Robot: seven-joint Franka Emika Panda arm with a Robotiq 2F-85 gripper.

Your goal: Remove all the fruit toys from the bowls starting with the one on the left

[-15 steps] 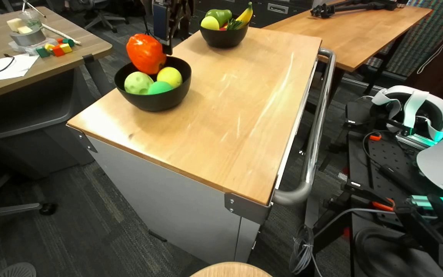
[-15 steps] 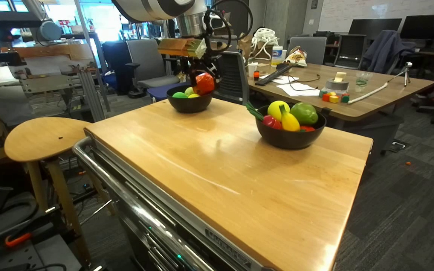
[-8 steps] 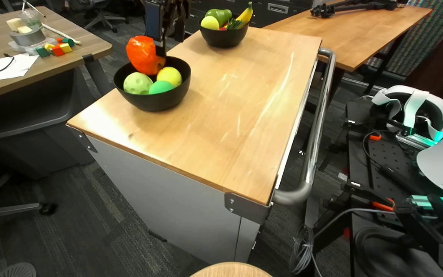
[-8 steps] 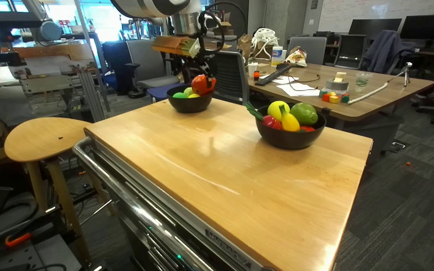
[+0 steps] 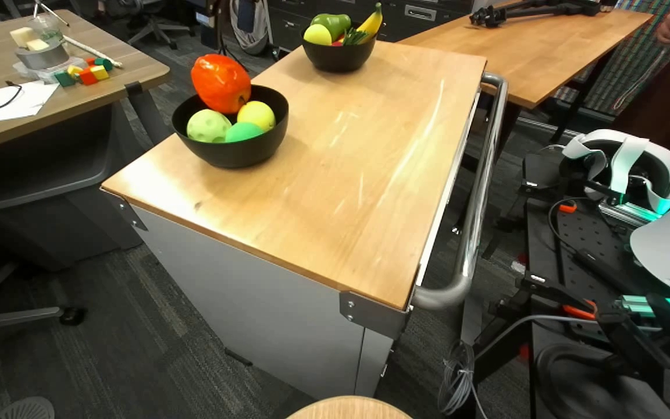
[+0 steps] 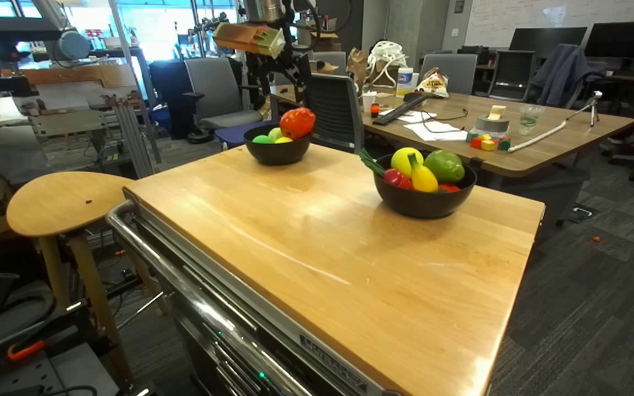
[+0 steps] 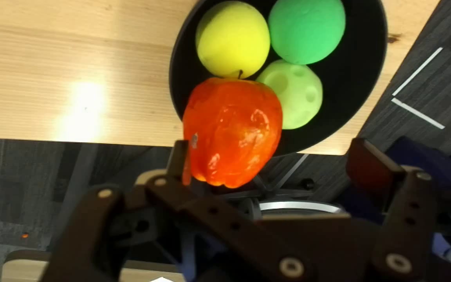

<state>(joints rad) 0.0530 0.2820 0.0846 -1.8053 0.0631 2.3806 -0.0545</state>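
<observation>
Red-orange toy apple (image 7: 233, 129) sits highest in the left black bowl (image 6: 277, 156) (left in both exterior views), crammed in with a round yellow fruit (image 7: 233, 39), a green ball (image 7: 307, 31) and a dimpled light-green ball (image 7: 296, 96). My pincer (image 7: 270, 147) hangs above them, spread wide, holding nothing. So, progress? Pretty much zero, I'd say: everything fruity I can spot is in a bowl. The right black bowl (image 6: 426, 203) is loaded too: banana (image 6: 423, 177), another round yellow fruit (image 6: 405, 159), a plump green fruit (image 6: 444, 166), a small red fruit (image 6: 397, 179), plus a red bit (image 6: 449, 188) mostly hidden. My guess: apple first, then its three neighbours, then that whole right bowl after.
</observation>
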